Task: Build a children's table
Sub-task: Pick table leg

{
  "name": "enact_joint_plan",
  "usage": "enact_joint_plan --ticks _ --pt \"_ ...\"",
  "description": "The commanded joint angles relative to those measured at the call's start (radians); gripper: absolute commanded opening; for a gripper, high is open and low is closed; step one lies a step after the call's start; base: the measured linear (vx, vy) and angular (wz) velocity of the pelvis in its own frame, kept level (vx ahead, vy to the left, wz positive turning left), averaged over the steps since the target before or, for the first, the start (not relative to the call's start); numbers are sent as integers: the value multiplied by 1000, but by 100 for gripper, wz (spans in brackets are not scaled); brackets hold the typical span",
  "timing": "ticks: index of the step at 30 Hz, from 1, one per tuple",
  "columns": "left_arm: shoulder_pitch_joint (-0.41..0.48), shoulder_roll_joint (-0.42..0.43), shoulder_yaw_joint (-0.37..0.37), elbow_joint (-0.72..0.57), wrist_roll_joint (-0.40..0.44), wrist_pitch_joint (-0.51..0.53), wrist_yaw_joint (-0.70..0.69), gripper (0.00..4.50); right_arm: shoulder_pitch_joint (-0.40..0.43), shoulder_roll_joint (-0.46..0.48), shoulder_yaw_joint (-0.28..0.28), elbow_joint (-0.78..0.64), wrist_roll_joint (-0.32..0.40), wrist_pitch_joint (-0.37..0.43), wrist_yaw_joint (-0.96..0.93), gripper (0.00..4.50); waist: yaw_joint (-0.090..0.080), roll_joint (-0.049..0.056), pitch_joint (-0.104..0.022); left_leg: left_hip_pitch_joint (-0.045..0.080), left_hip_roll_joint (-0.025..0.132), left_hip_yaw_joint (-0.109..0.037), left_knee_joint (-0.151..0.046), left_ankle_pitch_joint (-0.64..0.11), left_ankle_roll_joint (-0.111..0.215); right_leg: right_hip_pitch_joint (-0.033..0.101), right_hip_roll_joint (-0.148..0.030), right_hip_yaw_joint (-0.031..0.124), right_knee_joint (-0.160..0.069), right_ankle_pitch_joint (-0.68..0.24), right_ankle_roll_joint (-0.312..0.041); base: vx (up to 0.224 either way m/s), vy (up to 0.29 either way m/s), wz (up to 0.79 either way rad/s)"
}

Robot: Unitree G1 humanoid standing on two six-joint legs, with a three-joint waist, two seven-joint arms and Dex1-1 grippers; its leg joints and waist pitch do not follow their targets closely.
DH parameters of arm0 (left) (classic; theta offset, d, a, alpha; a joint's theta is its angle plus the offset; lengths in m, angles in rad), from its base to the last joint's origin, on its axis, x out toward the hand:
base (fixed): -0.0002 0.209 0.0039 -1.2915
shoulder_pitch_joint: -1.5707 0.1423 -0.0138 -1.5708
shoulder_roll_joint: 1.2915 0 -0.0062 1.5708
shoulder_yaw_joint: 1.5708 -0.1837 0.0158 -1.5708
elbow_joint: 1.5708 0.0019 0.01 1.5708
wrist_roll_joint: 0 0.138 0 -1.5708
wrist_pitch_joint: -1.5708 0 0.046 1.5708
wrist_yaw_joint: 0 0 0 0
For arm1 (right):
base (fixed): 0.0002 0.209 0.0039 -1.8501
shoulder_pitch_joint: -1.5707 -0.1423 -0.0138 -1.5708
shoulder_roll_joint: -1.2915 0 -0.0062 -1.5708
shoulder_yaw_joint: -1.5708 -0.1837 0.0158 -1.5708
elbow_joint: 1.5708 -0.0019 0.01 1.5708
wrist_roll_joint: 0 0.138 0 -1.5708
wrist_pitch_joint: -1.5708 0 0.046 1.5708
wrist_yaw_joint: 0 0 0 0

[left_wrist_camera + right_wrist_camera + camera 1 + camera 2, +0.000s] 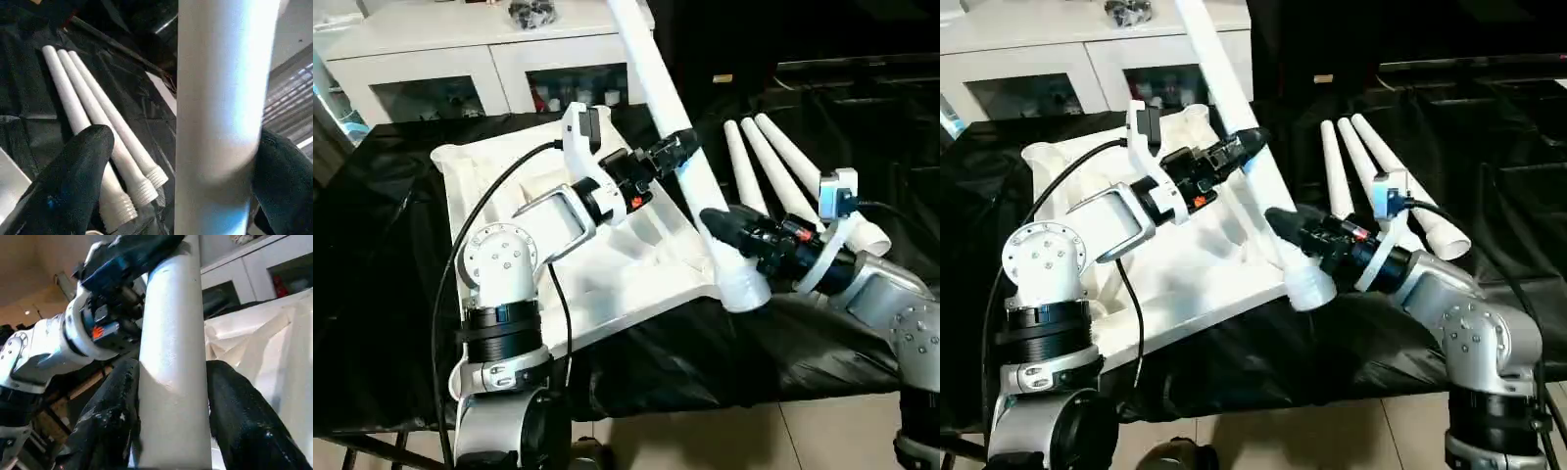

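1. While the tabletop (607, 284) lay ribbed side up on the black-covered bench (724, 362), was set that way so the corner sockets faced upward to take legs; sat left of centre, its near right corner at the bench's near middle.
2. Gripped one leg (677, 147) low down with the right gripper (720, 227), fingers (117, 416) pinching the tube on both sides just above its thick end, seemingly to steer that end toward the near right corner; whether seated there yet, could not tell.
3. Bracketed the same leg higher up with the left gripper (680, 152), fingers (80, 171) spread wide either side with a gap showing at one of them; judged as steadying the slant rather than clamping.
4. Counted: one tabletop; four legs in all, one held and leaning up toward the far side, three spare legs (773, 166) lying side by side on the right, well apart from the tabletop.
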Motion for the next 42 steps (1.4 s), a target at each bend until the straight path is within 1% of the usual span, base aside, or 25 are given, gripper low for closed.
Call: enact_joint_plan --ticks 1,3,5,6,7,8,9,11,14,17,19,20,23,24,27,28,31,32,34,35,36,37,38,39,42 --pt "-49 -93 14 -2 1 19 37 450 -16 8 18 -46 -3 -7 -16 182 1 -23 -77 37 63 -38 -70 -134 31 36 -80 44 -91 -120 -174 0 0 0" --pt "-48 -108 9 -10 2 26 93 450 -33 22 53 -43 -58 -31 -57 182 -1 -29 -75 37 63 -38 -72 -140 27 35 -78 43 -92 -137 -168 0 0 0" --pt "-49 -118 8 -11 2 22 129 422 -41 32 72 -43 -85 -43 -83 182 -2 -25 -76 38 63 -38 -72 -143 16 33 -79 44 -92 -147 -163 0 0 0" --pt "-50 -133 12 -11 11 7 167 422 -50 46 90 -46 -110 -53 -111 182 -4 -30 -75 38 63 -37 -73 -145 17 34 -78 44 -94 -151 -161 0 0 0" --pt "-51 -144 15 -9 15 -8 200 412 -56 56 104 -51 -127 -60 -135 182 -4 -25 -74 40 63 -38 -75 -162 5 32 -79 44 -95 -175 -152 0 0 0" --pt "-53 -153 15 -6 30 -26 233 402 -64 67 126 -49 -161 -75 -167 182 -5 -26 -74 40 64 -38 -75 -164 3 32 -78 45 -96 -176 -148 0 0 0" --pt "-54 -158 11 -4 43 -44 257 402 -70 70 150 -48 -200 -95 -193 182 -6 -27 -75 39 64 -39 -77 -159 -2 32 -76 45 -95 -165 -141 0 0 0" --pt "-57 -170 3 0 67 -79 302 380 -78 78 197 -46 -269 -131 -242 182 -9 -27 -75 40 64 -40 -78 -155 -14 31 -75 45 -95 -153 -127 0 0 0" --pt "-60 -186 2 5 63 -102 339 365 -79 89 224 -54 -305 -154 -266 182 -7 -22 -77 42 63 -38 -78 -154 -18 31 -75 47 -94 -132 -122 0 0 0" --pt "-57 -189 -18 12 69 -127 368 336 -82 107 254 -65 -344 -170 -300 182 -8 -22 -81 39 63 -40 -77 -118 -10 34 -73 44 -86 -54 -129 0 0 0" --pt "-57 -188 -22 15 65 -134 373 324 -82 110 261 -69 -350 -172 -306 182 -8 -24 -82 40 63 -38 -75 -108 -3 36 -74 45 -84 -30 -137 0 0 0" --pt "-57 -189 -24 19 59 -141 378 303 -82 114 267 -73 -354 -171 -312 182 -8 -23 -81 39 63 -38 -75 -110 -1 35 -75 45 -84 -29 -141 0 0 0" --pt "-52 -188 -40 23 40 -164 392 287 -84 121 292 -79 -375 -184 -324 182 -10 -26 -79 38 61 -36 -75 -123 1 37 -76 45 -87 -56 -141 0 0 0" --pt "-51 -189 -41 23 34 -168 390 279 -85 122 293 -80 -376 -185 -325 182 -11 -29 -78 39 62 -36 -76 -131 0 37 -76 46 -89 -71 -139 0 0 0" --pt "-46 -187 -49 20 17 -177 387 251 -89 126 294 -80 -382 -187 -326 182 -11 -26 -79 41 63 -36 -76 -134 -6 35 -76 46 -88 -84 -136 0 0 0" --pt "-36 -185 -64 15 9 -185 367 241 -92 126 294 -79 -384 -190 -323 182 -12 -30 -79 41 63 -36 -76 -129 -5 35 -75 47 -87 -77 -137 0 0 0" --pt "-26 -178 -83 9 5 -194 341 213 -94 124 295 -79 -385 -193 -320 182 -11 -29 -79 40 62 -35 -74 -118 1 36 -75 47 -87 -68 -134 0 0 0" --pt "-21 -173 -92 6 0 -198 325 213 -95 123 295 -79 -385 -194 -317 182 -11 -29 -80 39 62 -35 -74 -114 1 36 -75 47 -86 -64 -134 0 0 0" --pt "-6 -137 -130 -3 -7 -202 256 197 -98 121 283 -72 -360 -181 -299 182 -11 -31 -81 40 61 -33 -72 -99 11 37 -75 47 -86 -52 -138 0 0 0" --pt "-1 -118 -147 -8 -9 -201 223 193 -99 118 274 -69 -347 -174 -290 217 -10 -31 -81 40 62 -33 -71 -96 14 37 -76 47 -85 -51 -139 0 0 0" --pt "5 -85 -168 -13 -17 -196 174 191 -100 111 253 -63 -320 -159 -273 238 -10 -31 -81 40 62 -33 -71 -92 20 37 -75 47 -85 -48 -140 0 0 0" --pt "6 -75 -173 -14 -21 -195 162 188 -100 109 246 -61 -312 -155 -268 252 -9 -30 -82 41 63 -33 -70 -90 22 37 -75 47 -83 -45 -142 0 0 0" --pt "9 -46 -193 -15 -13 -198 126 185 -97 95 233 -53 -295 -150 -243 252 -13 -37 -80 39 62 -31 -69 -85 27 38 -74 47 -83 -38 -147 0 0 0" --pt "10 -28 -207 -13 -7 -203 102 183 -95 85 226 -46 -285 -149 -225 258 -9 -33 -83 42 63 -30 -67 -81 33 37 -78 47 -82 -45 -153 0 0 0" --pt "11 28 -236 -11 -7 -199 27 181 -94 47 196 -26 -244 -134 -166 294 -10 -37 -82 39 61 -29 -66 -73 46 40 -75 46 -81 -34 -161 0 0 0"
